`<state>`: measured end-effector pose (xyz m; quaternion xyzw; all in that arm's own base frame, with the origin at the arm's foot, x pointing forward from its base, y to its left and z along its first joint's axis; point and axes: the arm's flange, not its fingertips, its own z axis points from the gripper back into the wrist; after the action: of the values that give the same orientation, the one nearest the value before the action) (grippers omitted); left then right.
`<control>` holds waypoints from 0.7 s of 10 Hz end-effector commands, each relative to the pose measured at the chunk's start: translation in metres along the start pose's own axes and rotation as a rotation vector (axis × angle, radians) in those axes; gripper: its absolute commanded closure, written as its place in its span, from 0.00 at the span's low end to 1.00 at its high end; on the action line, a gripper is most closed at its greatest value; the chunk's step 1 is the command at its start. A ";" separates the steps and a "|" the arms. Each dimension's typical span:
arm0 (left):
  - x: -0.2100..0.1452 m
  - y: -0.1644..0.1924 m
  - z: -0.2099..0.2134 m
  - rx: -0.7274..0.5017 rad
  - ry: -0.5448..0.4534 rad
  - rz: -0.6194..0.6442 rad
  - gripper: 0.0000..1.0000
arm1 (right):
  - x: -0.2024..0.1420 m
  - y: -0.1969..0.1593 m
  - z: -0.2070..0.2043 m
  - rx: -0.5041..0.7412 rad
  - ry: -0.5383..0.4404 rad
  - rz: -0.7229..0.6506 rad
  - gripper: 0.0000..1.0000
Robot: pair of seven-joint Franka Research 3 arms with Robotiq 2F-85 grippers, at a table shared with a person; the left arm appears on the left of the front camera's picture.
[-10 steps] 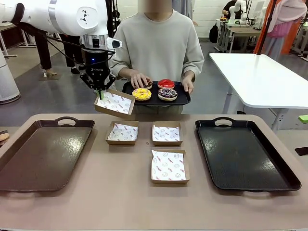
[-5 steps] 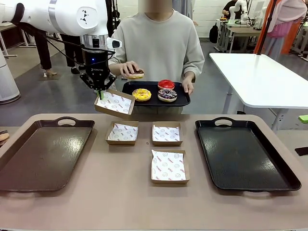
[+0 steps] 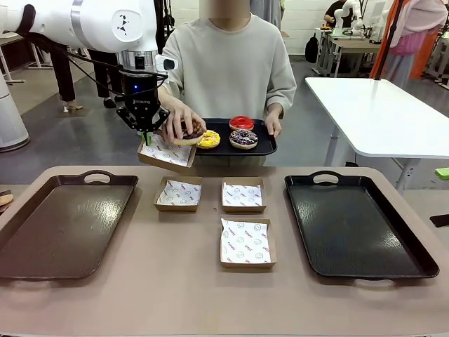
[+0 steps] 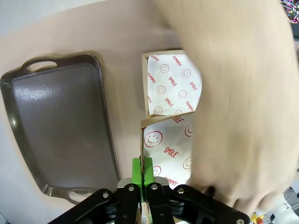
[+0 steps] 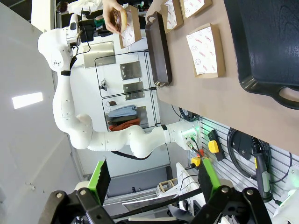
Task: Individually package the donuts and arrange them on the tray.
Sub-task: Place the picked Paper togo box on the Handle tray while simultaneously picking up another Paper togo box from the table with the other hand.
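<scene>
At 11 o'clock on the tan table (image 3: 175, 302) we log the person's hand (image 3: 179, 119), now lowered from chest height, holding the chocolate-brown sprinkled ring donut (image 3: 191, 133) over the paper-lined cardboard box (image 3: 165, 152). The left gripper (image 3: 146, 135) stays clamped on its rim; the right gripper (image 5: 153, 171) jaws stand apart.

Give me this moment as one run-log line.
left claw: shut on raised paper box | person's hand: chocolate donut over box | right claw: open, empty

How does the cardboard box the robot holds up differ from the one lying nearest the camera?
The lifted brown cardboard box hangs tilted in the shut left gripper; the near box lies flat on the tan table. A person's hand holds a chocolate-iced donut at the lifted box; the near box is empty. Both have white smiley-printed paper liners.
</scene>
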<state>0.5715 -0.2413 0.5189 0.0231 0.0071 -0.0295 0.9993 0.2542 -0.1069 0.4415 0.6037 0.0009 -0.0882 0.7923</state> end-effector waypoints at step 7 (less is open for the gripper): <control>-0.008 0.003 -0.001 -0.002 -0.009 0.002 1.00 | 0.000 -0.001 0.000 0.001 0.001 -0.004 0.00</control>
<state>0.5713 -0.2411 0.5182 0.0234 0.0078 -0.0295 0.9993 0.2542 -0.1069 0.4415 0.6037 0.0009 -0.0882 0.7923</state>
